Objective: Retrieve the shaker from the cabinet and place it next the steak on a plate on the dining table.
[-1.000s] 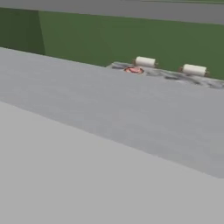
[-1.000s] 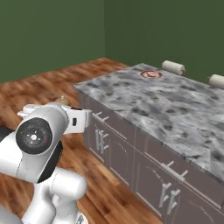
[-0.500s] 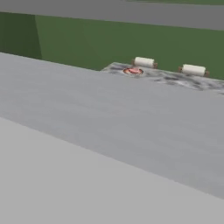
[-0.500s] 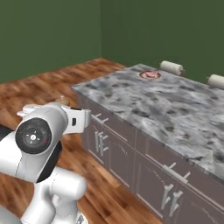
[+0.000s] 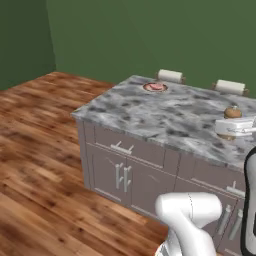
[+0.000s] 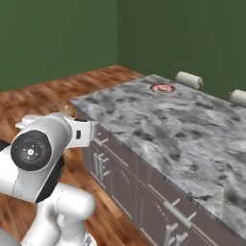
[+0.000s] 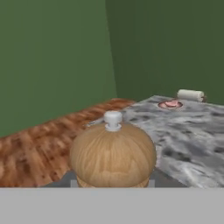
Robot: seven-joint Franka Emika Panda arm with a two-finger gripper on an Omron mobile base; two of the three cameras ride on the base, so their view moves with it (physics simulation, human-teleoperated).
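Pincer (image 5: 234,131) pinches the shaker (image 7: 113,155) by its lower body, knob up, carried upright so it can be set down standing; it hangs at the near end of the counter (image 5: 165,117). Plate (image 5: 155,87) sits at the far end holding the steak (image 5: 156,86), well apart from the shaker.

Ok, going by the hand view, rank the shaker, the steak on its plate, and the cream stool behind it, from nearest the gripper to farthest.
1. The shaker: held in the gripper, right in front of the camera.
2. The steak on its plate: far across the dining table, near its back edge.
3. The cream stool: just beyond the plate, behind the table edge.
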